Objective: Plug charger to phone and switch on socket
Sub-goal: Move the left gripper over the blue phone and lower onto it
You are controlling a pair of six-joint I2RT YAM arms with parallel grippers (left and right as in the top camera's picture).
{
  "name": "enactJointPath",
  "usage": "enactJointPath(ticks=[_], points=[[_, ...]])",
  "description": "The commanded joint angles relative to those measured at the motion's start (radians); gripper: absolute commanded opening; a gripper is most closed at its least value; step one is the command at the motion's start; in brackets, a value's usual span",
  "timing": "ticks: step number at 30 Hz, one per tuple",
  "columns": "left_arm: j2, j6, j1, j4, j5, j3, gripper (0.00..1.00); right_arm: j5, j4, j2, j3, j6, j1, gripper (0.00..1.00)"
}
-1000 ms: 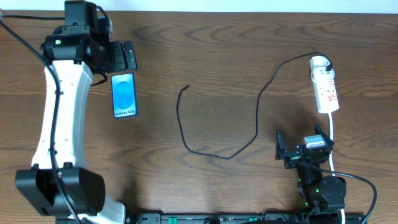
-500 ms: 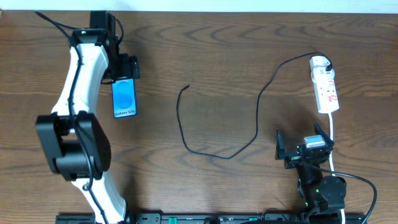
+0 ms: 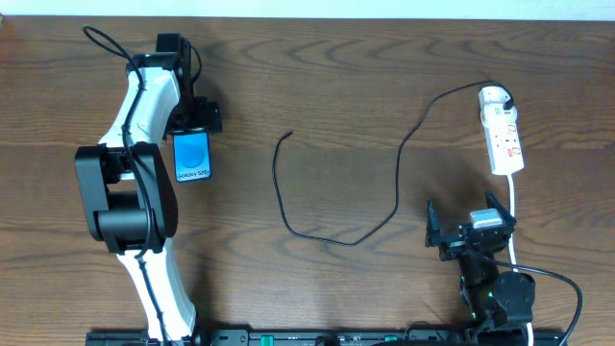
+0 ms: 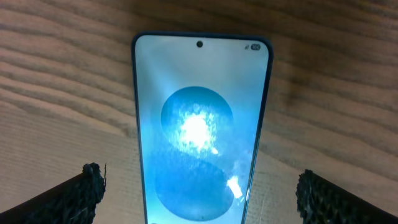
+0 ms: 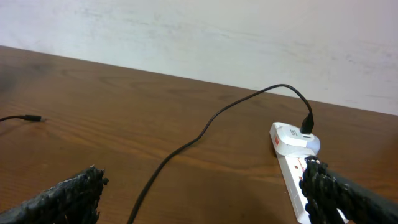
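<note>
The phone [image 3: 193, 160] lies flat on the wooden table at the left, its blue screen lit. My left gripper [image 3: 193, 122] hangs open over the phone's far end. In the left wrist view the phone [image 4: 199, 124] lies between the two fingertips, apart from both, under the left gripper [image 4: 200, 177]. The charger [image 3: 396, 197] snakes across the middle, its free plug end [image 3: 289, 135] loose on the wood, its other end in the socket [image 3: 504, 130] at the far right. My right gripper [image 3: 466, 228] rests open and empty below the socket. The right wrist view shows the charger [image 5: 186, 146], the socket [image 5: 291, 148] and the right gripper [image 5: 202, 183].
The socket's white cord [image 3: 514, 216] runs down past my right arm toward the front edge. A pale wall [image 5: 199, 37] borders the table's far side. Bare wood lies between the phone and the cable's free end.
My left arm has come down, bringing its open gripper from higher up and just beyond the phone to directly over the phone's far end. Right arm, cable and socket have not moved.
</note>
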Motion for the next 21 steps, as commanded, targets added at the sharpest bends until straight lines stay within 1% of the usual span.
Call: enactJointPath(ticks=[1, 7, 10, 11, 21], points=[[0.025, -0.009, -0.001, 0.008, -0.021, -0.011, 1.0, 0.005, -0.002, -0.006, -0.002, 0.014, 0.004, 0.99], [0.027, -0.01, 0.006, 0.031, -0.02, -0.023, 1.0, 0.005, -0.002, -0.006, -0.002, 0.014, 0.004, 0.99], [0.027, -0.033, 0.018, 0.056, -0.019, -0.043, 1.0, 0.005, -0.002, -0.006, -0.002, 0.014, 0.004, 0.99], [0.027, -0.035, 0.022, 0.068, 0.004, -0.053, 1.0, 0.005, -0.002, -0.006, -0.002, 0.014, 0.004, 0.99], [0.029, -0.035, 0.024, 0.079, 0.025, -0.089, 1.0, 0.005, -0.002, -0.006, -0.002, 0.014, 0.004, 0.99]])
